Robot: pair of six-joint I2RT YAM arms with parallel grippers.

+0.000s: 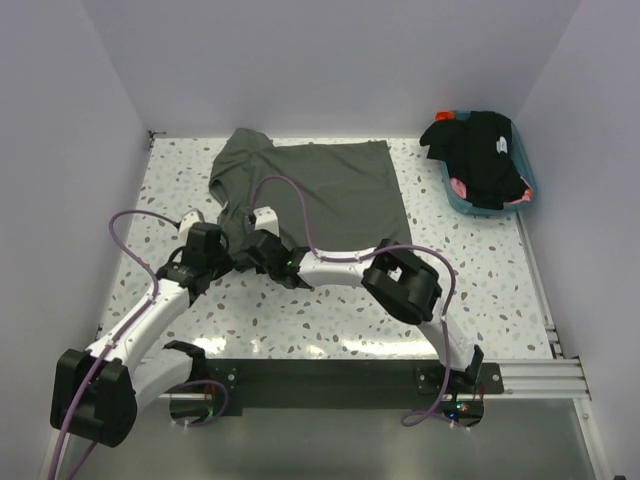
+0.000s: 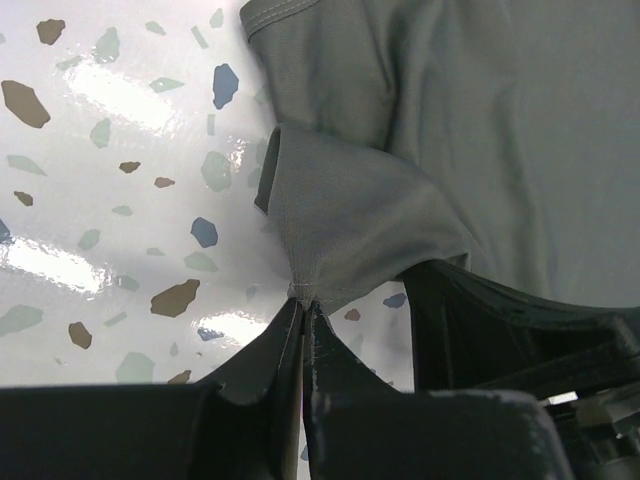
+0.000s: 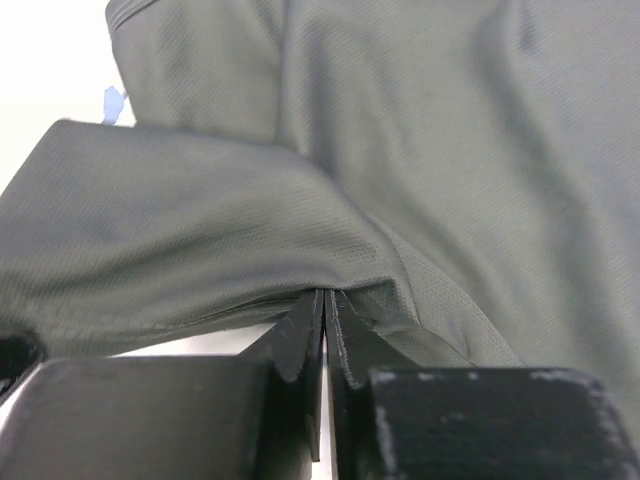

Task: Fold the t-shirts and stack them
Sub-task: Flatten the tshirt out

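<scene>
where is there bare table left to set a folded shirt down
Free: the strip between the olive t-shirt and the teal tub; the back-left corner beside the shirt's sleeve; the near-right corner. Crowded: near left, where the left gripper and right gripper pinch the shirt's edge.

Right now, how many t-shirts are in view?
2: an olive-grey t-shirt spread on the table, a black t-shirt heaped in the teal tub; more may hide underneath.
</scene>
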